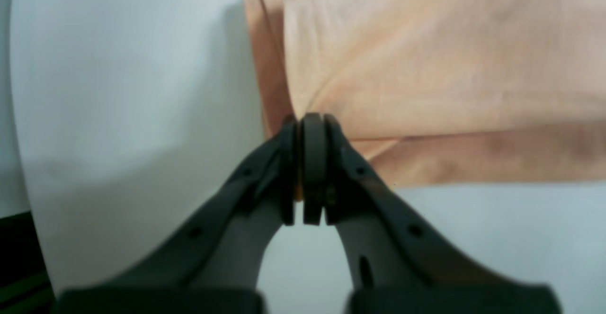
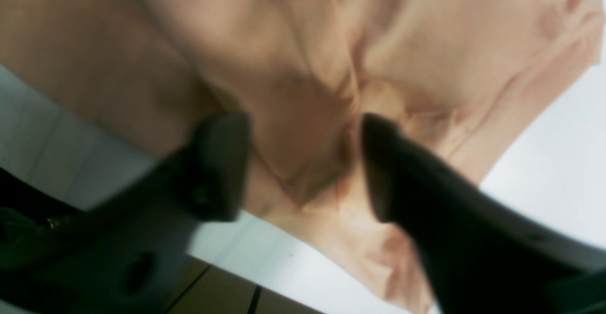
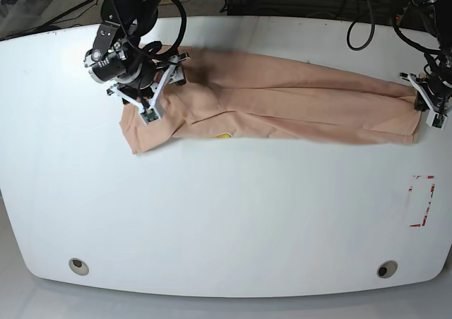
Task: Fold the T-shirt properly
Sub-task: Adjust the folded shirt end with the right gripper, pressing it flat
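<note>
The peach T-shirt (image 3: 282, 100) lies as a long folded strip across the far half of the white table (image 3: 226, 220), with a small yellow print (image 3: 224, 135) at its near edge. My left gripper (image 1: 310, 117) is shut on the cloth at a corner of the T-shirt (image 1: 426, 67). In the base view the left gripper (image 3: 426, 101) is at the strip's right end. My right gripper (image 2: 305, 129) is open just over the rumpled T-shirt (image 2: 293, 44), fingers either side of a fold and holding nothing. In the base view the right gripper (image 3: 162, 86) hangs over the strip's left end.
A red-and-white marking (image 3: 422, 200) lies on the table at the right. Two round holes (image 3: 79, 266) (image 3: 385, 269) sit near the front edge. Black cables (image 3: 360, 22) run behind the table's far edge.
</note>
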`<state>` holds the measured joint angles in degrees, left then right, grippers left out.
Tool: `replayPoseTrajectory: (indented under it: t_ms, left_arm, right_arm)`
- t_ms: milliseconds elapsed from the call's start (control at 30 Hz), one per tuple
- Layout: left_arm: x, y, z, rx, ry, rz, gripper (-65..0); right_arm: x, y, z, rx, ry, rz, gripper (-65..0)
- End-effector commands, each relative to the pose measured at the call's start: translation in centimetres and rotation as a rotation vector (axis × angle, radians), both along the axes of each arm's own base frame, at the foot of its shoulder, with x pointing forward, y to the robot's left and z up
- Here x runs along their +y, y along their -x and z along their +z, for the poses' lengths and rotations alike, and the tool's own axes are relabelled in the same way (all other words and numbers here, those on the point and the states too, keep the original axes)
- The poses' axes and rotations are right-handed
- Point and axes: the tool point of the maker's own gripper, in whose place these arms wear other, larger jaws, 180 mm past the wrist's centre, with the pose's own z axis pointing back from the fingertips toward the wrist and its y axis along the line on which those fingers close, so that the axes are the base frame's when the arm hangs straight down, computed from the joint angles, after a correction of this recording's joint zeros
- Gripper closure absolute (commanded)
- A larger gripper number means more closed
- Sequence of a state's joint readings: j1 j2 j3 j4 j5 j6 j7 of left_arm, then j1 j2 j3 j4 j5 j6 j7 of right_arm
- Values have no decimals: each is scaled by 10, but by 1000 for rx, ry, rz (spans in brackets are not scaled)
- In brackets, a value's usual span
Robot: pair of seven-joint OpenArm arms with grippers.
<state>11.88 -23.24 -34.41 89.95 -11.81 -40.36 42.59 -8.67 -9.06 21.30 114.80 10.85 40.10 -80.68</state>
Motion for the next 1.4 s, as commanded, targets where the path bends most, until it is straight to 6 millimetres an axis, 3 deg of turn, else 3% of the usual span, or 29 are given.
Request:
replayPoseTrajectory:
  t_ms: [0, 233, 533, 633, 833, 933, 1067, 1167, 1367]
  left_arm:
    - [7, -10, 17, -47, -25, -4, -11]
    - [8, -13, 22, -64, -26, -4, -92]
    - [7, -21, 29, -87, -25, -6, -108]
    - [7, -23, 31, -93, -25, -6, -187]
    - [3, -35, 41, -132, -24, -13, -418]
    - [6, -42, 40, -140, -7, 3, -438]
    - [-5, -51, 13, -84, 59, -4, -394]
    - [-3, -47, -8, -24, 71, 7, -367]
    - [6, -36, -25, 46, 28, 27, -358]
  right_arm:
    - [-23, -20, 16, -69, 21, -74, -444]
    - [-50, -67, 24, -127, 2, -140, -444]
    - [-51, -122, 3, -126, -123, -140, -444]
    - [-55, -128, -5, -104, -144, -145, -444]
    - [-51, -133, -8, -97, -166, -139, -436]
    - [-49, -134, -8, -100, -171, -138, -361]
    - [-46, -137, -7, -119, -186, -141, -149]
    - [-47, -139, -6, -132, -184, -144, 0]
    - [-57, -141, 6, -167, -154, -153, 0]
